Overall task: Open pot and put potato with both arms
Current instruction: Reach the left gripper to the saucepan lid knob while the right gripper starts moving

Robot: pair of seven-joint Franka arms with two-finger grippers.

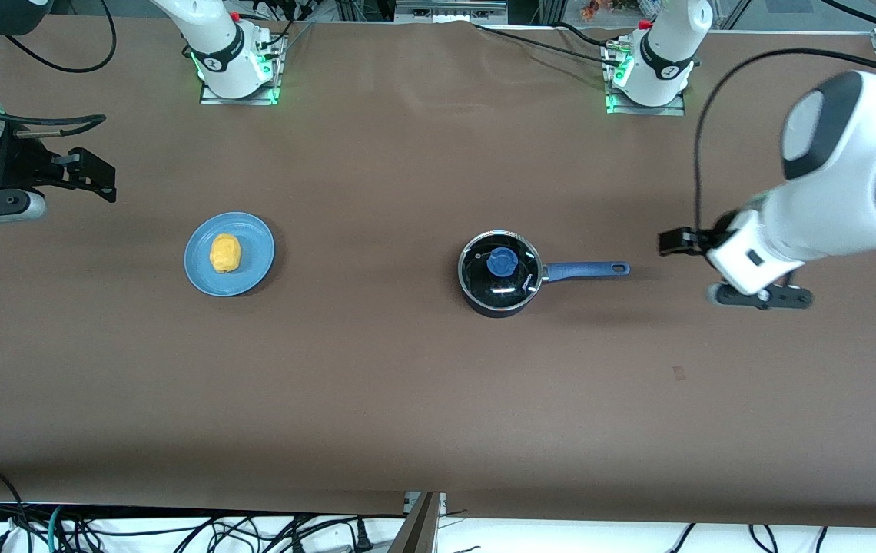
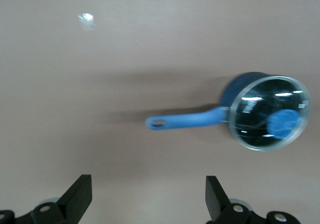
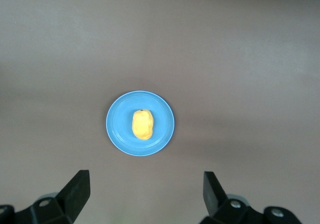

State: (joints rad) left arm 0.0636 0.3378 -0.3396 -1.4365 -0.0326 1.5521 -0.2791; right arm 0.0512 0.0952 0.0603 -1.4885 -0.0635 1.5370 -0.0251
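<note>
The black pot (image 1: 499, 274) stands on the table with its glass lid and blue knob (image 1: 502, 263) on; its blue handle (image 1: 584, 269) points toward the left arm's end. The pot also shows in the left wrist view (image 2: 267, 111). The yellow potato (image 1: 225, 253) lies on a light-blue plate (image 1: 250, 269) toward the right arm's end, and both show in the right wrist view (image 3: 142, 124). My left gripper (image 1: 678, 242) (image 2: 148, 194) is open and empty, over bare table past the handle's tip. My right gripper (image 1: 88, 175) (image 3: 146, 191) is open and empty, over bare table beside the plate.
The brown table (image 1: 407, 384) is bare round the pot and the plate. The arms' bases (image 1: 234, 61) stand along the table's edge farthest from the front camera. Cables hang at the edge nearest the front camera.
</note>
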